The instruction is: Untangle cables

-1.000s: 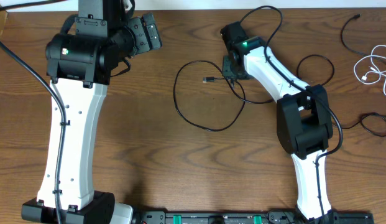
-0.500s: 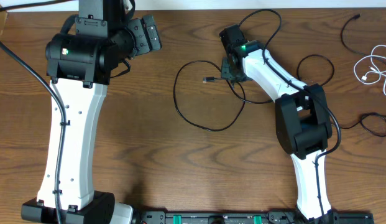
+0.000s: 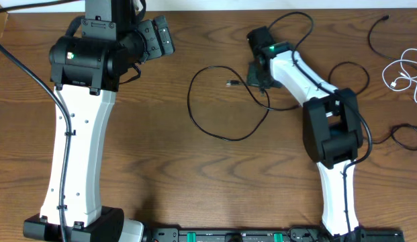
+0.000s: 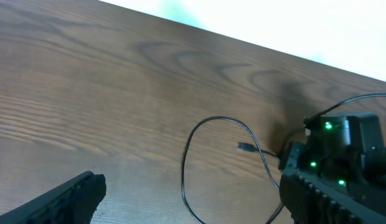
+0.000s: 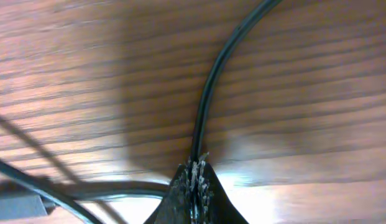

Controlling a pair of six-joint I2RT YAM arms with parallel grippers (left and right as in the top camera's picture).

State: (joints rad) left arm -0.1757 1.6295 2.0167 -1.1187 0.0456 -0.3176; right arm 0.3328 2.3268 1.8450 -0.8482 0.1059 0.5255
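My right gripper (image 5: 196, 186) is pinching closed on the thin black cable (image 3: 189, 101) beside its small plug (image 3: 230, 83). The cable's loop is lying left of it, mid-way across the brown wooden table (image 3: 215, 188). A short white cord (image 3: 404, 72) is lying at far right. My left gripper (image 3: 160, 35) is hovering at far left; it is open.

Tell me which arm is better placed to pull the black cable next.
Right. The right gripper is shut on the black cable by its loop; the left gripper is apart from it, open.
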